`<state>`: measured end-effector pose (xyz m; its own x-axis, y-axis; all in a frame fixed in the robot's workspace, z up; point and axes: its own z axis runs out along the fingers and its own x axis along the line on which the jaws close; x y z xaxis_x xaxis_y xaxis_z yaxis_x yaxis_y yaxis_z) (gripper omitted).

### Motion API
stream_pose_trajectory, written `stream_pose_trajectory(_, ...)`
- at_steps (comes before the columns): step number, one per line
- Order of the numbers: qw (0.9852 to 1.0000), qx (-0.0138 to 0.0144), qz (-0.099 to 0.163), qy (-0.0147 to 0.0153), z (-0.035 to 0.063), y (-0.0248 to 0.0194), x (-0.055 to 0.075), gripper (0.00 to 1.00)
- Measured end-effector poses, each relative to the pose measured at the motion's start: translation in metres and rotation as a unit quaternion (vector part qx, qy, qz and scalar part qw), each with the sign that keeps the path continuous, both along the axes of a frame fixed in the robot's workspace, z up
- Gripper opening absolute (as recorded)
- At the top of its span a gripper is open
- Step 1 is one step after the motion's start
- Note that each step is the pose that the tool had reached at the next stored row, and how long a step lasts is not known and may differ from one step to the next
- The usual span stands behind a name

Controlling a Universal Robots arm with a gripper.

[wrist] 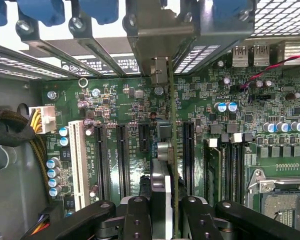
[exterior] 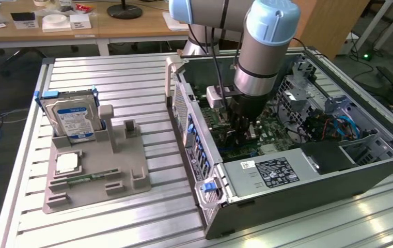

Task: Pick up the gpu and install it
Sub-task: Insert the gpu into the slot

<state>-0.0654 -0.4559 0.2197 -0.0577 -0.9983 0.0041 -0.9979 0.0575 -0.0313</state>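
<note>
While the hard drive (exterior: 76,114) stands in the grey fixture (exterior: 93,178) at the exterior view's left, the gripper (exterior: 246,130) reaches inside the open computer case (exterior: 286,178) at the right, its jaws clamped on the gpu (wrist: 174,150), held edge-on over the motherboard's (wrist: 290,110) dark slots.

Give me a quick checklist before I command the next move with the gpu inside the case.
1. Grip: jaws closed on the gpu: ok.
2. Card attitude: edge-on, upright over the motherboard: ok.
3. Bracket points toward the case's rear panel: ok.
4. Card edge lined up with a long slot: cannot tell.
5. Card seated in a slot: cannot tell.
6. Cable bundle lies apart from the card: ok.
</note>
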Motion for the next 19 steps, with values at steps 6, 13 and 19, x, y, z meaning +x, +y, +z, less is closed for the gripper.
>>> stream_pose_trajectory(6, 1.0, 0.0004, 0.0, -0.0001, 0.0, 0.0001, 0.0, 0.28)
stream_pose_trajectory(13, 1.0, 0.0007, 0.0, -0.0003, 0.002, 0.0002, 0.0, 0.28)
stream_pose_trajectory(19, 1.0, 0.0003, 0.0, -0.0001, 0.0025, 0.0001, 0.0, 0.28)
